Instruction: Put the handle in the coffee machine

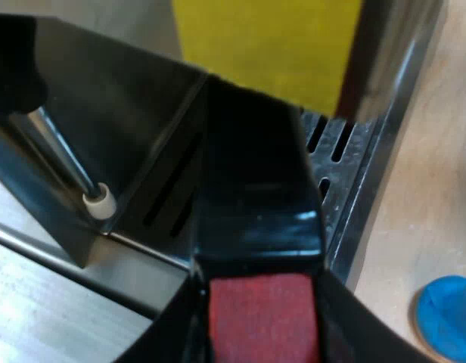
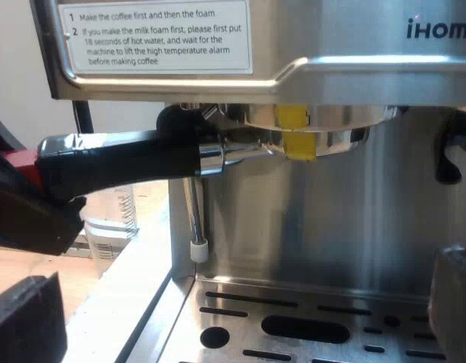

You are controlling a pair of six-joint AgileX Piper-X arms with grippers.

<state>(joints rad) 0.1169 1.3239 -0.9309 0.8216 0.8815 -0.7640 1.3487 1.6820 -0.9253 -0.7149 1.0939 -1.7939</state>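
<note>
My left end effector (image 1: 259, 283) grasped the handle (image 1: 256, 189) at the espresso machine (image 2: 354, 76); my right end effector (image 2: 237, 310) stood released.

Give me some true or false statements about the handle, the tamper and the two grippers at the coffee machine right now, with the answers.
1. The left gripper grips the handle at its red end. True.
2. The metal holder lies loose on the table. False: it sits up in the head at the front of the espresso machine.
3. The blue tamper stands on the drip tray. False: it stands on the wooden table beside the machine.
4. The right gripper is open in front of the machine with nothing between its fingers. True.
</note>
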